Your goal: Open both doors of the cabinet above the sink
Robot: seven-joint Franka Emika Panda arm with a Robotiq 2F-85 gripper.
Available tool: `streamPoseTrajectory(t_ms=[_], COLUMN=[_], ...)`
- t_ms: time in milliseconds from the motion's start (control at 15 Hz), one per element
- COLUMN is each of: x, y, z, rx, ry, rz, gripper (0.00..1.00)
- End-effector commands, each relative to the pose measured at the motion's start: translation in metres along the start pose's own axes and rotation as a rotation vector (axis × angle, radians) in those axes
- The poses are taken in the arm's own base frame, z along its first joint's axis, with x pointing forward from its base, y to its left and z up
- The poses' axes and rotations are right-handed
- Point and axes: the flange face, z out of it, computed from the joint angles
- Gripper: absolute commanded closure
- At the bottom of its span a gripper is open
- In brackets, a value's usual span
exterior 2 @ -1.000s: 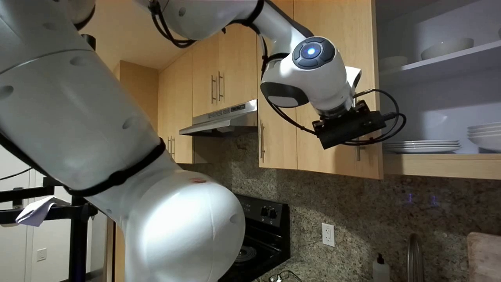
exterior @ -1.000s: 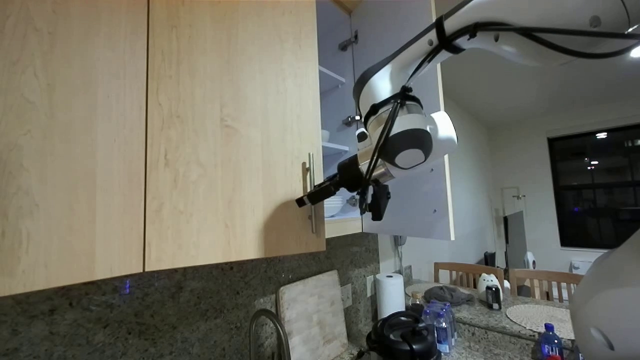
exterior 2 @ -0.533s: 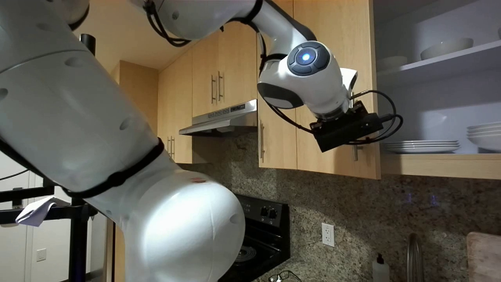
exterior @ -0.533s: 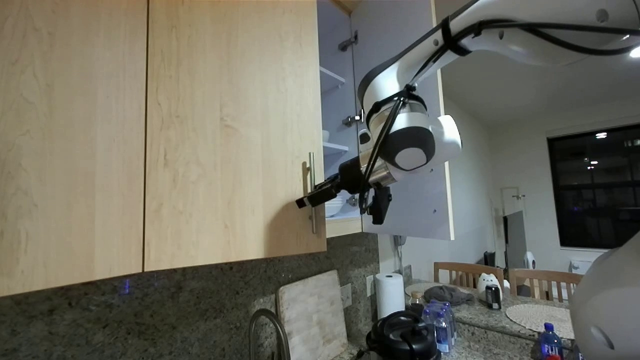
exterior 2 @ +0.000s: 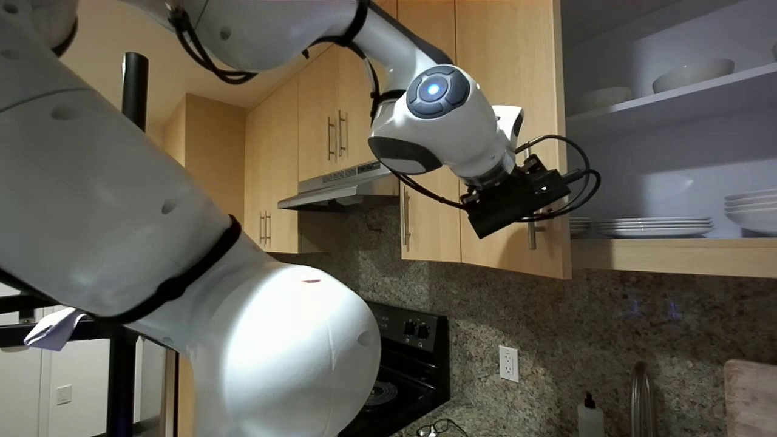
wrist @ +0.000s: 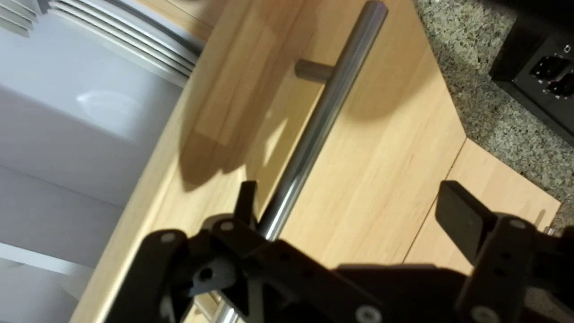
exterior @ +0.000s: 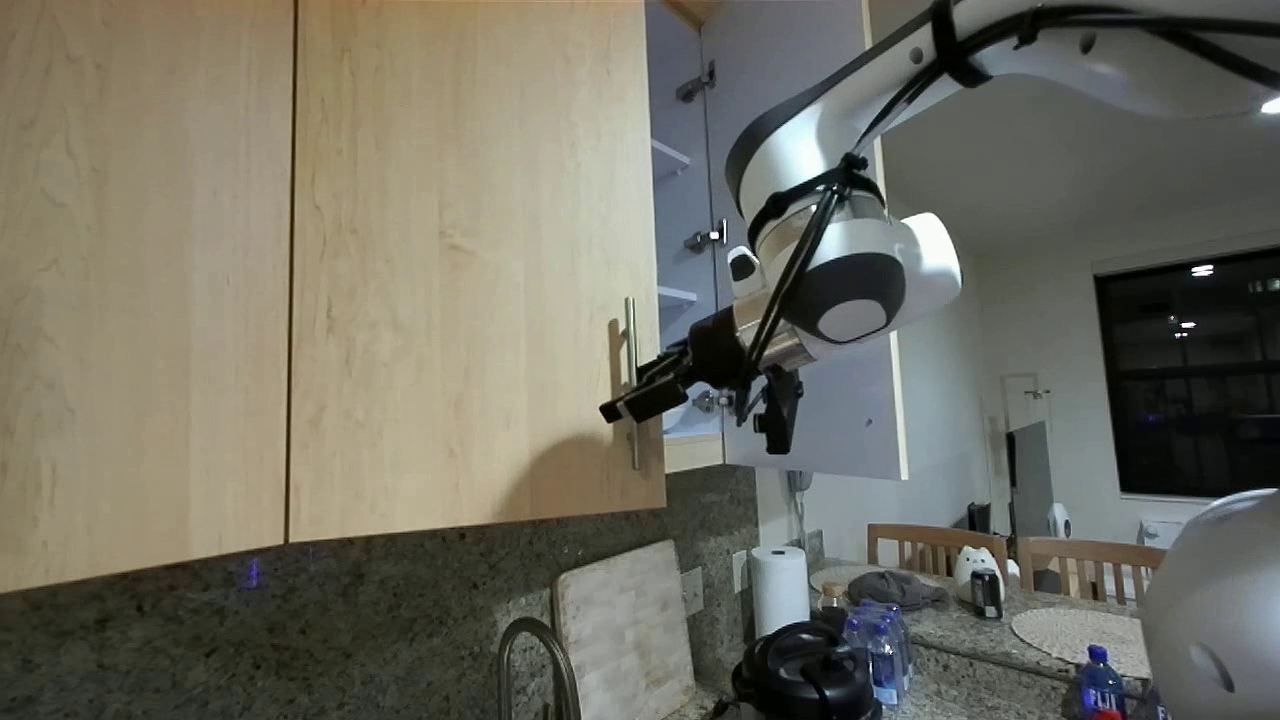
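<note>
A light maple door (exterior: 470, 250) of the cabinet (exterior 2: 674, 255) stands partly swung out, its vertical metal bar handle (wrist: 325, 112) near the free edge. Folded wide, the other door (exterior: 840, 440) shows its pale inner face and hinges. My gripper (wrist: 354, 206) is open at the handle. In the wrist view the bar passes between the jaws, close beside the left finger (wrist: 245, 202), while the right finger (wrist: 462, 220) is well apart from it. Whether the left finger touches the bar cannot be told. The fingers are hidden in an exterior view (exterior 2: 516, 200). The sink's basin is out of view.
White plates (exterior 2: 652, 227) and a bowl (exterior 2: 692, 76) sit on the cabinet shelves. Below are a faucet (exterior 2: 640, 394), a cutting board (exterior: 625, 630), a paper towel roll (exterior: 780, 590) and a black pot (exterior: 808, 670). A range hood (exterior 2: 340, 182) is beside the arm.
The handled door has swung farther out, uncovering more of the cabinet's inside. My arm and gripper have moved along with it, staying at the handle. The other door has not moved.
</note>
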Motion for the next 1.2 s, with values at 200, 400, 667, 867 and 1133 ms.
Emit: streamPoseTrajectory(t_ms=[200,400,667,867,1133], x=[0.033,0.041,0.039,0.036,0.038], y=[-0.062,-0.074,-0.068,-0.067,-0.065], z=[-0.011,-0.012,-0.020,-0.020,-0.014], rx=[0.115,0.140,0.103,0.094,0.099], ry=[0.092,0.105,0.091,0.048,-0.007], rz=[-0.094,-0.103,-0.048,0.025,0.135], gripper=[0.00,0.00,0.00,0.00,0.00])
